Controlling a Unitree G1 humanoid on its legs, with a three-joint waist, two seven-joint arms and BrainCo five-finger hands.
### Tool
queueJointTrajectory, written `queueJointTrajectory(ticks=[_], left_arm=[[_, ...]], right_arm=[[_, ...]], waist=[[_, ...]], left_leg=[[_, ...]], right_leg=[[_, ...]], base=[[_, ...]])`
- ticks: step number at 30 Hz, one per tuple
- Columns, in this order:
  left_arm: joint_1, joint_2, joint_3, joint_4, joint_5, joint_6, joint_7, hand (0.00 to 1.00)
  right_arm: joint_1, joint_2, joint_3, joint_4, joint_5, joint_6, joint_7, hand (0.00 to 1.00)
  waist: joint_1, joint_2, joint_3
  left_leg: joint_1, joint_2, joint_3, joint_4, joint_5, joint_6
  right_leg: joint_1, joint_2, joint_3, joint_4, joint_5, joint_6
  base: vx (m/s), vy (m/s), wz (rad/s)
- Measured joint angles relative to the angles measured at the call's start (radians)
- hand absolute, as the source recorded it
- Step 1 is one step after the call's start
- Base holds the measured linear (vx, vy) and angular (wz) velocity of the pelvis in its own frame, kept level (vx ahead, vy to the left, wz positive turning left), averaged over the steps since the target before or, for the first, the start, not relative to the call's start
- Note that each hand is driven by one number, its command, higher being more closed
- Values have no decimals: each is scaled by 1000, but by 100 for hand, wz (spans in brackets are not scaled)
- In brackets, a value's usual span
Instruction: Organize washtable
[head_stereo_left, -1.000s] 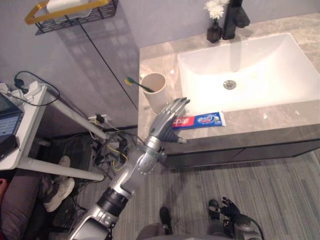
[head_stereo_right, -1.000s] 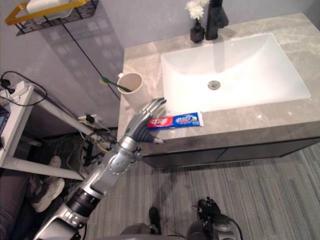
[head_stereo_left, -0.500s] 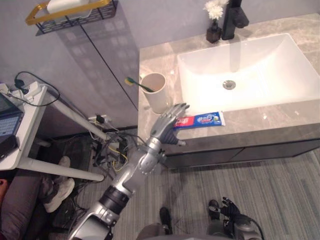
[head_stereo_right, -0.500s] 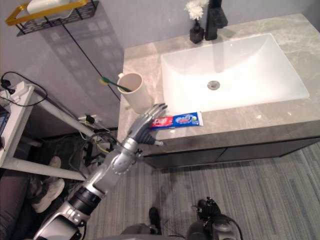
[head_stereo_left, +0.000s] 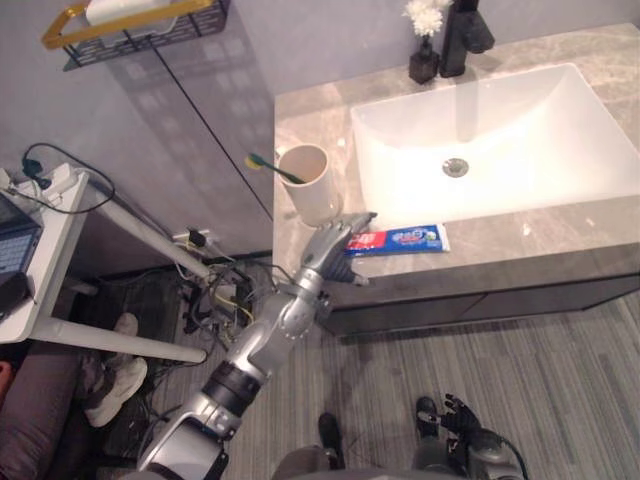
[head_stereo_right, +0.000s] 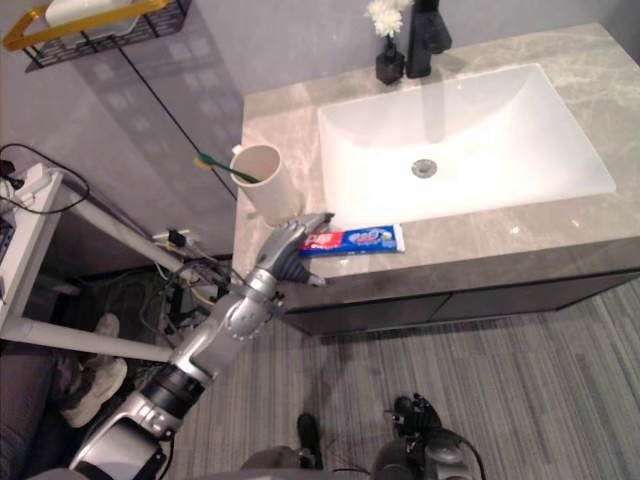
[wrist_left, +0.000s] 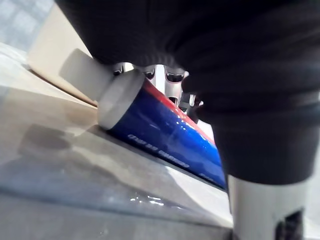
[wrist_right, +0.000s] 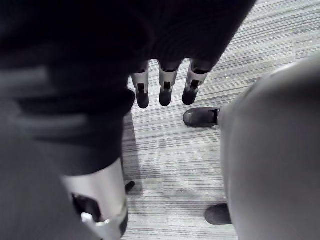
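The toothpaste tube (head_stereo_left: 402, 239) is lying flat on the counter (head_stereo_left: 305, 115) along its front edge, just before the sink (head_stereo_left: 500, 130). Its long axis is running left to right, with its cap (wrist_left: 118, 100) pointing left. The left hand (head_stereo_left: 328, 250) is reaching over the cap end, fingers nearly straight, thumb apart, gripping nothing. The cup (head_stereo_left: 310, 188) just behind is holding 1 toothbrush (head_stereo_left: 273, 167), leaning left. The right hand (wrist_right: 165, 85) is hanging above the floor, fingers straight.

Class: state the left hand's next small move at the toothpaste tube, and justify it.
Probably close the left hand on the toothpaste tube: open fingers lie over its cap end, and it lies flat on the counter by the cup. The right hand hangs idle.
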Motion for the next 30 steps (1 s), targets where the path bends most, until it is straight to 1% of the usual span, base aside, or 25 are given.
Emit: queueJointTrajectory(ticks=[2, 7, 12, 19, 30], left_arm=[[0, 0, -1, 1, 1, -6, 12, 100], [-4, 0, -1, 1, 0, -22, 13, 100], [-7, 2, 1, 2, 17, -24, 16, 100], [-14, 3, -2, 18, 77, -32, 45, 100], [-15, 8, -8, -1, 79, -34, 58, 100]], right_arm=[[0, 0, 0, 0, 0, 0, 0, 0], [0, 2, 0, -1, 0, -1, 0, 0], [0, 2, 3, -3, 0, -3, -1, 0], [1, 2, 11, -4, 0, -17, -2, 0], [1, 11, 21, -9, 0, -19, -4, 0]], waist=[[0, -4, 3], [0, -12, 8], [1, -23, 16], [1, -25, 17], [2, -23, 16]], left_leg=[[0, 0, 0, 0, 0, 0], [0, 0, 1, 1, 0, 0], [0, -2, 8, 1, 0, 0], [-4, -2, 8, 0, 0, 0], [-7, -2, 9, 0, 0, 0]], right_leg=[[0, 0, 0, 0, 1, 1], [-1, -1, 3, 0, 4, 6], [-13, -2, 12, 0, 8, 9], [-18, -2, 14, -1, 9, 11], [-15, -2, 14, 0, 11, 12]], base=[[0, 0, 0], [0, 0, 0], [-28, -7, -4], [-11, -3, 0], [0, 0, 0]])
